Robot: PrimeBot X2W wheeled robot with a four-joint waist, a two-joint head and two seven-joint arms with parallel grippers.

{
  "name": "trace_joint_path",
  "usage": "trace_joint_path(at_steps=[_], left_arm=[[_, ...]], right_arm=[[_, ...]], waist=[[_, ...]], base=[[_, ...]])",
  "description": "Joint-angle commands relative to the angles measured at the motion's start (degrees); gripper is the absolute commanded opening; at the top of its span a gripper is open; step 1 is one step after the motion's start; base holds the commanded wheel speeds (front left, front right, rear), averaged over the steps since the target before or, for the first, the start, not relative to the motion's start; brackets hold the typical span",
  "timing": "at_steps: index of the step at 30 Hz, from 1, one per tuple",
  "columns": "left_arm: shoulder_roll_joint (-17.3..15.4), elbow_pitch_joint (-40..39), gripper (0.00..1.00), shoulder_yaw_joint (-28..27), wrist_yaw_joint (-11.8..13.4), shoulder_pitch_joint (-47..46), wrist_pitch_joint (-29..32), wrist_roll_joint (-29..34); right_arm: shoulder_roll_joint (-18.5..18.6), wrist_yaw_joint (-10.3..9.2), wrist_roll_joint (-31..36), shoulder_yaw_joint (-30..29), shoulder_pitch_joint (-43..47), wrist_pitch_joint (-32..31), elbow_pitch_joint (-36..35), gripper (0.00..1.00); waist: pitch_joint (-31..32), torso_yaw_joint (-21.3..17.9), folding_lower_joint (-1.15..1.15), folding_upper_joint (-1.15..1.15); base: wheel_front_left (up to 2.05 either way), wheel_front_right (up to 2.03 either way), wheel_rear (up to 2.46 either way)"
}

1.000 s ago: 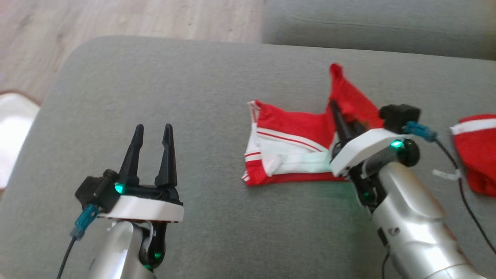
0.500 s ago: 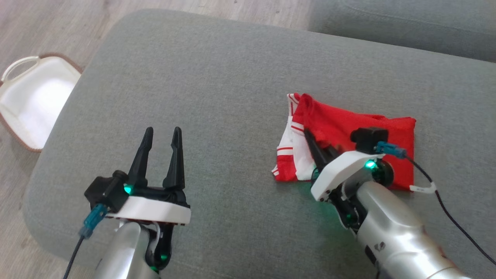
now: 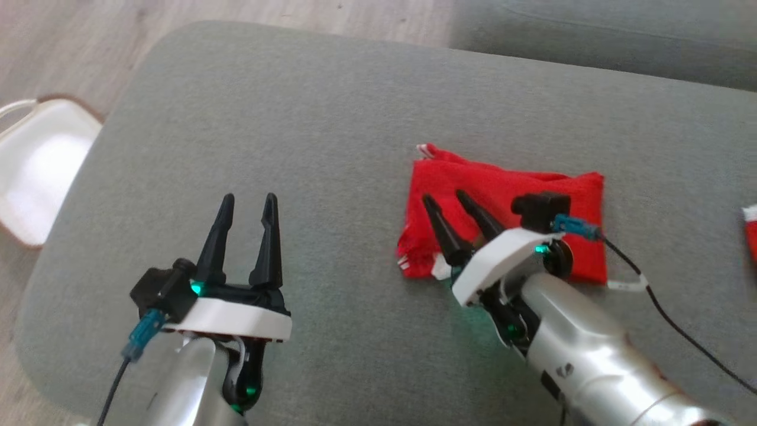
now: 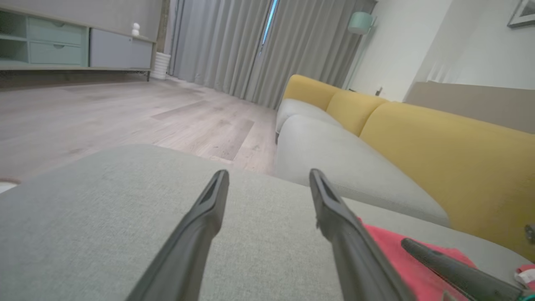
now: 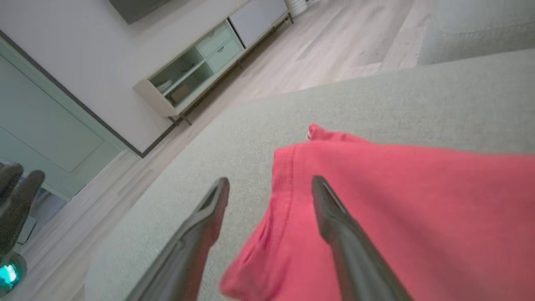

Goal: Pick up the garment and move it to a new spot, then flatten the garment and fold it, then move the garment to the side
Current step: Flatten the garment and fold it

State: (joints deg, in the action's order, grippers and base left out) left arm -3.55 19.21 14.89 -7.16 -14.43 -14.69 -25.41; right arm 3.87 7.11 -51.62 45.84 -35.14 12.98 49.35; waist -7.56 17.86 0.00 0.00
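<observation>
1. Red cloth, folded over on itself into a compact rectangle: the garment (image 3: 502, 180) lies on the grey cushion (image 3: 331, 118), with a sliver of white trim peeking out at its near left corner.
2. Its long axis runs side to side across the robot's front, the right end tilted slightly nearer, so the two short ends face left and right.
3. The right gripper (image 3: 443, 196) is directly over the garment's left end, jaws spread wide with nothing between them. The fingers point away from the robot and a little leftward.
4. In the right wrist view, one finger is above the red cloth and the other lies just past the garment's left hem over bare cushion, so the hem runs between them. Whether the tips touch the cloth I cannot tell.
5. The left gripper (image 3: 249, 196) hangs well to the garment's left, also wide open and empty, fingers pointing away from the robot.
6. The fold looks finished, which leaves shifting the garment aside. The right arm is plainly the nearer one and already straddles the hem.
7. A grip there probably needs to catch every layer at that left end. Pinching only the top layer could let the fold fall open as it travels.
8. A white basket (image 3: 35, 171) sits on the floor far to the garment's left. A second red piece (image 3: 751, 234) lies off to the garment's right.
</observation>
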Motion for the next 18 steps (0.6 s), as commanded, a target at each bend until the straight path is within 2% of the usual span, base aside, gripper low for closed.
trace_joint_path(at_steps=[1, 4, 7, 12, 18], left_arm=[[-0.83, -1.98, 1.0, -2.01, -0.33, -2.71, -0.3, -0.23], [-1.05, -2.61, 1.0, -2.81, -0.33, -2.76, -0.3, 0.02], [-1.15, -3.54, 1.0, -3.99, -0.33, -2.76, -0.3, 0.41], [-1.05, -5.4, 1.0, -6.22, -0.33, -2.73, -0.3, 1.42], [-0.56, -6.65, 1.0, -7.86, -0.33, -2.75, -0.3, 2.87]], right_arm=[[-0.99, 0.37, -0.52, 0.71, -2.78, 1.1, -2.13, 1.0], [-0.99, 0.37, 0.05, 0.46, -4.48, 1.76, -2.84, 1.0], [-0.99, 0.37, 3.48, -3.24, -6.39, 1.96, -2.75, 1.0], [1.31, 0.37, 16.3, -15.2, -6.07, 2.0, -5.96, 1.0], [5.15, 0.37, 31.73, -27.76, 0.04, 2.01, -13.97, 1.0]], waist=[[0.54, -1.93, 0.0, 0.0], [1.05, -4.52, 0.0, 0.0], [1.46, -7.36, 0.0, 0.0], [1.74, -11.82, 0.0, 0.0], [1.58, -15.36, 0.0, 0.0]], base=[[0.0, 0.0, 0.0], [0.0, 0.0, 0.0], [0.0, 0.0, 0.0], [0.0, 0.0, 0.0], [0.0, 0.0, 0.0]])
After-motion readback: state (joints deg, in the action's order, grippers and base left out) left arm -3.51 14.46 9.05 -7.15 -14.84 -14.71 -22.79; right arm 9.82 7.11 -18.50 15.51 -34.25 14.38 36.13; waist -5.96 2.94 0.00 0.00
